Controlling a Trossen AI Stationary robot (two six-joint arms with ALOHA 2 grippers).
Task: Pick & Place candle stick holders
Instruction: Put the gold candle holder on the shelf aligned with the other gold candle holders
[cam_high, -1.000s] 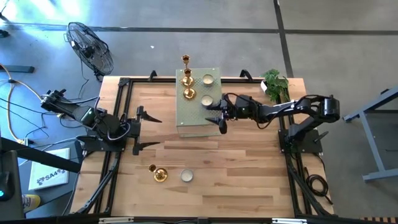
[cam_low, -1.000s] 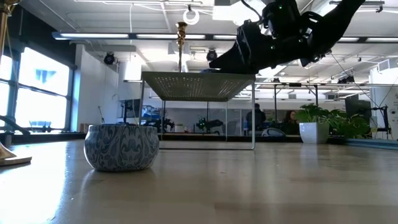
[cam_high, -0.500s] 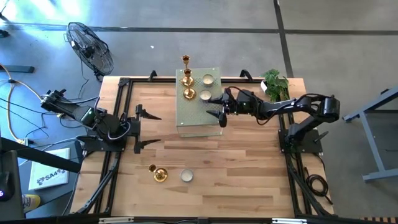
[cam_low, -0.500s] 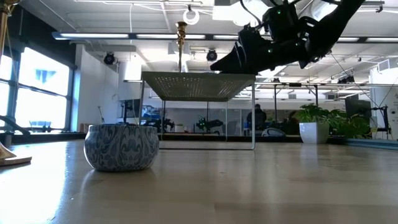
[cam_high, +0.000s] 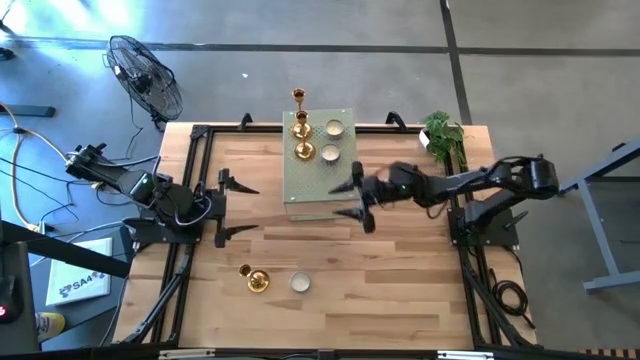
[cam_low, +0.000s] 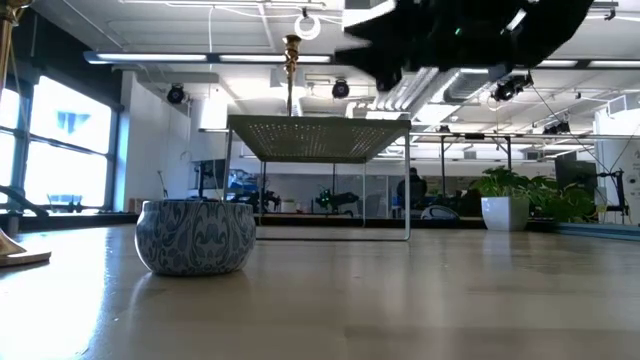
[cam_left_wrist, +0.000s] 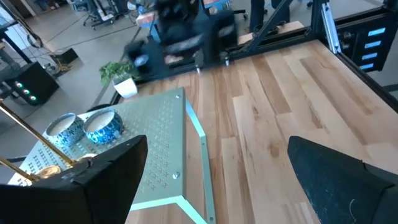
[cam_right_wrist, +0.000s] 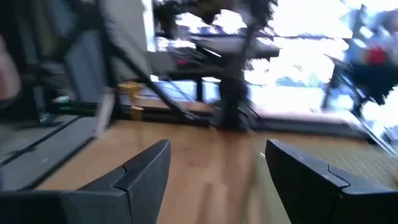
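High view: the right gripper (cam_high: 360, 199), jaws apart and empty, is hovering by the pale green perforated slab (cam_high: 318, 190); the shiny gold holder (cam_high: 256, 280) and cream-white cup (cam_high: 300, 283) are lying at its seven o'clock on the wooden counter (cam_high: 400, 280), nearer the left gripper (cam_high: 240, 210).

Left wrist view: the left jaws are gaping, empty.

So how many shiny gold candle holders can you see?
3. Two stand on the pale green slab, one behind the other. The third sits on the wooden table, beside a white cup.

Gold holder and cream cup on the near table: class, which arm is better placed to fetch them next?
Probably the left: left gripper, open, is nearer the gold holder and cup; right gripper is over by the slab.
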